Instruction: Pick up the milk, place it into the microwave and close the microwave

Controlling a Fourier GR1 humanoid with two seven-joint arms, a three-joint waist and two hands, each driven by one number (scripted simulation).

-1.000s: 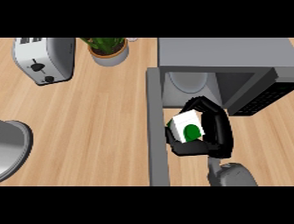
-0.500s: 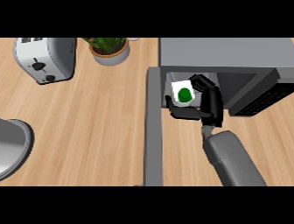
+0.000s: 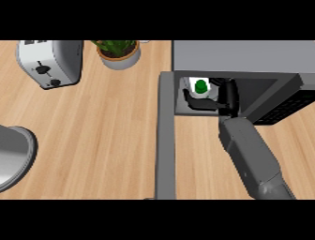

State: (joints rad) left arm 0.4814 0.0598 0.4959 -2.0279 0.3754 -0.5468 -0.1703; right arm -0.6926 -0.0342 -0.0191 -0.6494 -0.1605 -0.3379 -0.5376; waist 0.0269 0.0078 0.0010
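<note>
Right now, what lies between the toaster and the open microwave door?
In the head view, a potted plant stands between the toaster and the microwave door near the top; below it, only bare counter.

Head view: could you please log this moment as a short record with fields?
milk: white carton with green mark, inside the microwave's cavity
microwave: grey box at upper right, door swung open toward the view's lower edge
right robot hand: reaching into the cavity, fingers curled round the milk
left robot hand: not in view
other items: toaster, potted plant, grey pot at left edge
</note>
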